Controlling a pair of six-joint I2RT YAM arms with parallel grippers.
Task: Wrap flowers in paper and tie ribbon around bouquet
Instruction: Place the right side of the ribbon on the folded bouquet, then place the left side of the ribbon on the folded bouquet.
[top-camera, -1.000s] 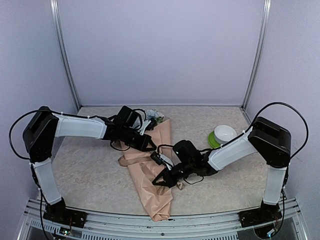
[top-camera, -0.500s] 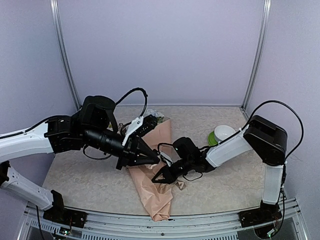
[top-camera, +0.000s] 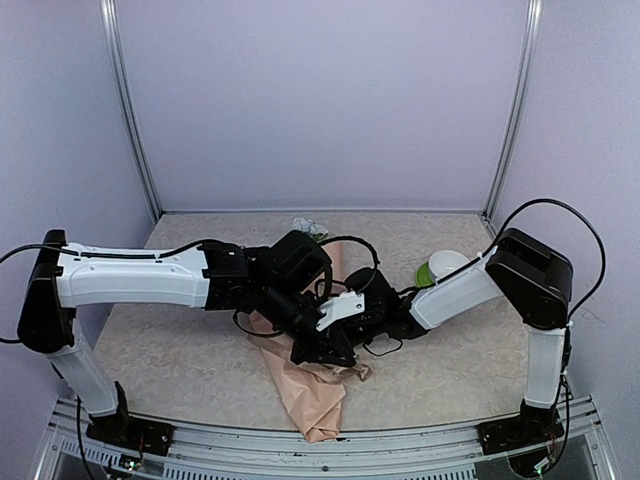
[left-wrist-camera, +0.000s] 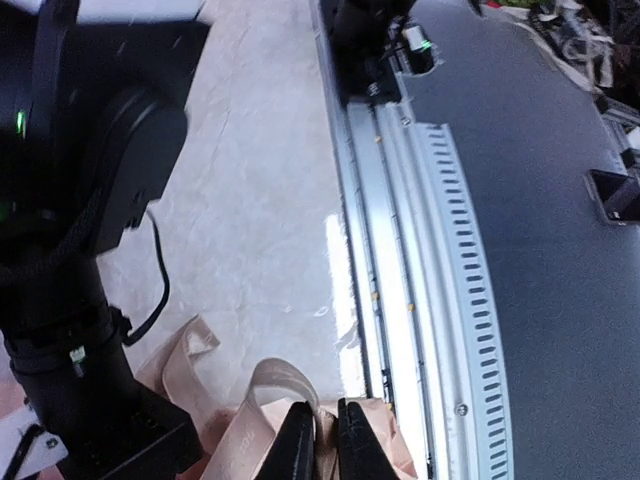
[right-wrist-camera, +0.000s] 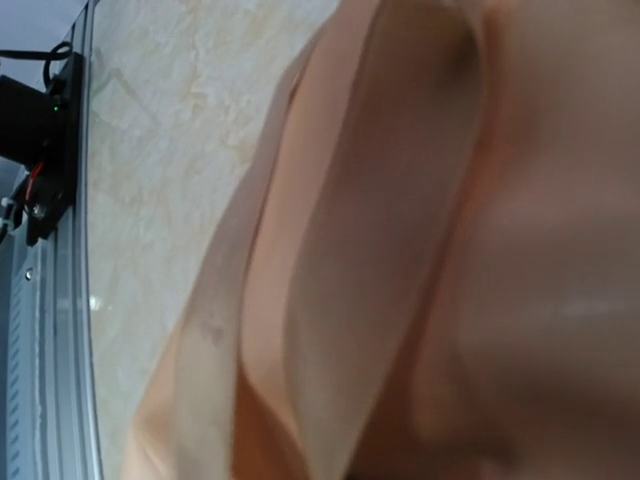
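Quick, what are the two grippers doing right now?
Left gripper: fingers nearly together at the ribbon; a hold cannot be told.
Right gripper: shut, hidden down at the paper; holding unclear.

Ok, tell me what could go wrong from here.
1. The left arm and right arm cross tightly over the bouquet; they may collide.
2. The left hand has its fingertips close together at the ribbon loop. Whether it grips is unclear, so the ribbon could slip free.
3. The bouquet's tail lies near the front rail; a tug might drag it off.
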